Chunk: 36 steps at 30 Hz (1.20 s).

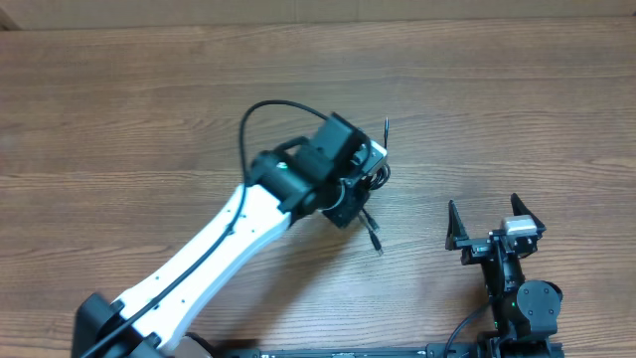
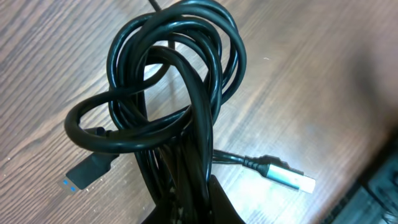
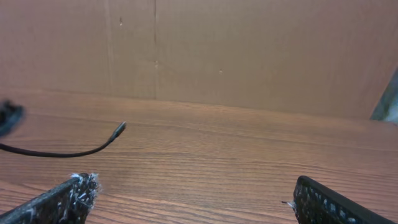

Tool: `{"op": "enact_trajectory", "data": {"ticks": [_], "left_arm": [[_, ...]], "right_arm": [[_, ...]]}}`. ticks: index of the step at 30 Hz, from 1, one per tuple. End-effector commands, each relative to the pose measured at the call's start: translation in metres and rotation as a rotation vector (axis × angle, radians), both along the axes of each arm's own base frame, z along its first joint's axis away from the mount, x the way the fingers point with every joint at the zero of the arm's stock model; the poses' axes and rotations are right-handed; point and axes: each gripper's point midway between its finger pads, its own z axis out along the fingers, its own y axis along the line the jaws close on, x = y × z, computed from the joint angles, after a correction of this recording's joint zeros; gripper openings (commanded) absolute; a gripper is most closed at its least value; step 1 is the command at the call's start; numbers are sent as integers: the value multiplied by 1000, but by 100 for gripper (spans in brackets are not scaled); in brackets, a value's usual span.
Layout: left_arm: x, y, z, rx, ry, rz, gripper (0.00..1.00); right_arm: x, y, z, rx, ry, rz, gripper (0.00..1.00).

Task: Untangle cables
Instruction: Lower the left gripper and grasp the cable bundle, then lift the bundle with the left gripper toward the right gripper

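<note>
Clamping the cables [image 2: 180, 81], the left gripper [image 2: 186, 210] has its fingers pressed together on the lower strands of the bunch, which run down into the dark pads at the bottom of the left wrist view. Above the grip the black cords coil in several overlapping loops, a loose knot over the wooden table [image 2: 323, 74]. A silver-tipped plug [image 2: 289, 176] sticks out to the right of the fingers, and a black plug [image 2: 87, 174] with a blue insert shows to the left.

From overhead, the bunch sits under the wrist of the left arm [image 1: 214, 244], near the middle of the table. One thin end points toward the far edge and another trails toward the near side.

The right gripper [image 1: 484, 206] waits well apart from the bunch, off to the right by the near edge — its fingers spread wide with nothing between them. Its own camera catches a single cord end curving over the wood ahead and to the left.
</note>
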Motion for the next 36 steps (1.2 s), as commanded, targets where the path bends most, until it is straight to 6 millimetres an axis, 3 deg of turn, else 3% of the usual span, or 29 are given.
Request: {"op": "enact_trajectory", "data": {"ticks": [1, 7, 11, 18, 23, 26, 30, 33, 36], "left_arm": [[-13, -2, 44, -150, -28, -139, 4], [-27, 16, 80, -339, 4, -218, 4], [-32, 28, 85, -382, 39, -238, 4], [-51, 27, 90, -446, 95, -307, 4], [-38, 39, 91, -450, 86, -252, 4], [-33, 41, 92, -455, 69, -243, 4], [-21, 45, 88, -421, 71, -148, 4], [-9, 53, 77, -342, 80, -18, 4], [-4, 52, 79, -312, 47, 33, 4]], "right_arm": [[0, -2, -2, -1, -2, -12, 100], [0, -2, -2, -1, -2, -11, 100], [0, -2, -2, 0, -2, -10, 100], [-5, 31, 2, 494, 70, 168, 100], [-18, 59, 10, 520, 130, 336, 100], [-27, 58, 27, 540, 163, 326, 100], [-39, 58, 64, 515, 207, 316, 100], [-40, 58, 78, 458, 305, 295, 100], [-31, 58, 82, 458, 438, 266, 100]]}}
